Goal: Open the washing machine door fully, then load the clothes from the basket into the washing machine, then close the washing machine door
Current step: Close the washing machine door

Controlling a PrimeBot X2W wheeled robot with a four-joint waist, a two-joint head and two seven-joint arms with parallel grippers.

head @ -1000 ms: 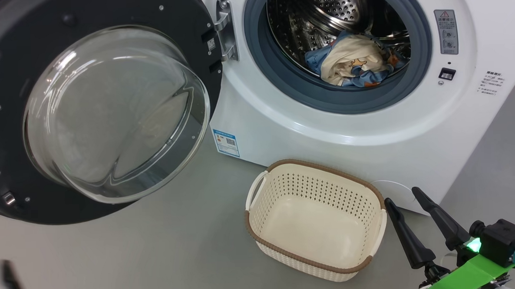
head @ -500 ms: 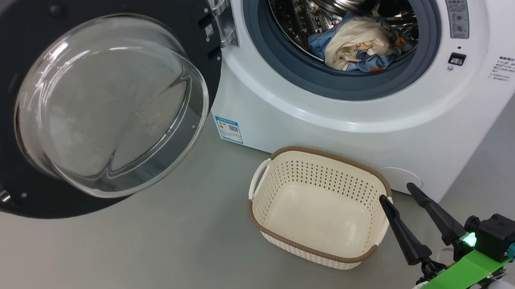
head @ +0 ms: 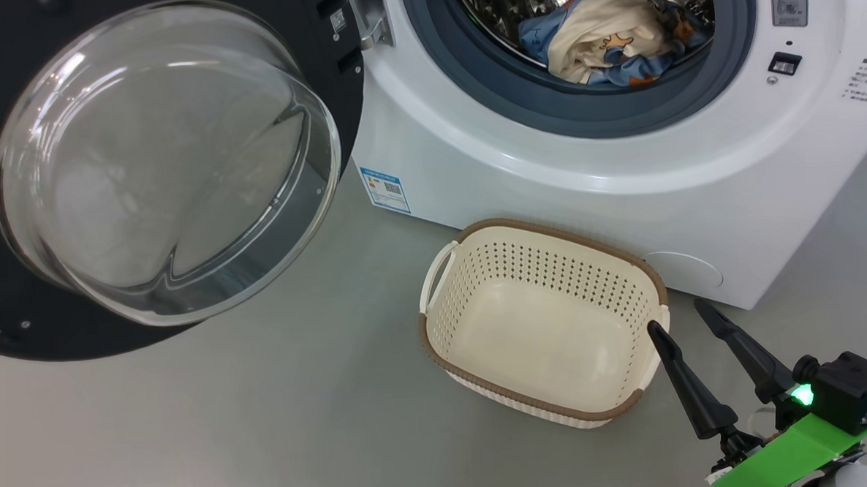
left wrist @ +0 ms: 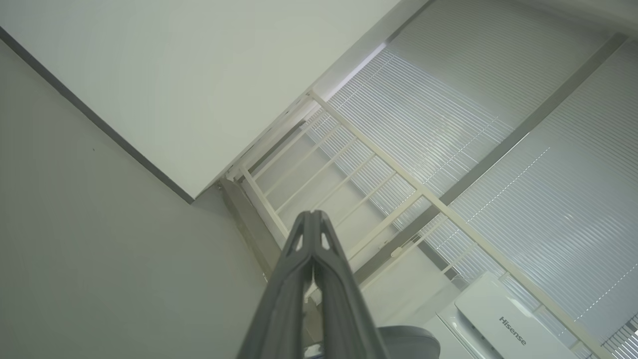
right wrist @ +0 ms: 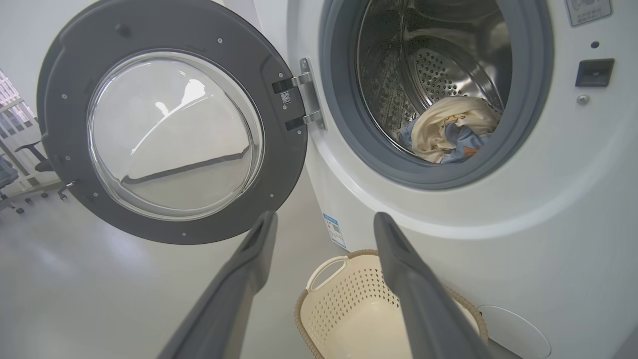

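Note:
The washing machine [head: 547,172] [right wrist: 548,199] stands with its round black door [head: 159,167] [right wrist: 169,129] swung wide to the left. Blue bear-print and cream clothes [head: 611,42] [right wrist: 453,134] lie inside the steel drum. On the floor before the machine sits the cream basket [head: 547,323] [right wrist: 349,304], with nothing in it. My right gripper [head: 678,317] [right wrist: 324,219] is open, just right of the basket's right handle, holding nothing. My left gripper [left wrist: 311,214] is shut on nothing and points toward a white wall and window blinds, away from the machine.
Grey floor [head: 266,426] spreads left of the basket, under the open door. In the left wrist view a white railing [left wrist: 379,164], window blinds and a white Hisense appliance [left wrist: 498,319] appear. Office chairs [right wrist: 15,164] stand far left in the right wrist view.
The head camera has tilted down, so the machine and basket sit higher in view. The left gripper's fingers have left the lower left corner and have shut. The right gripper stays open.

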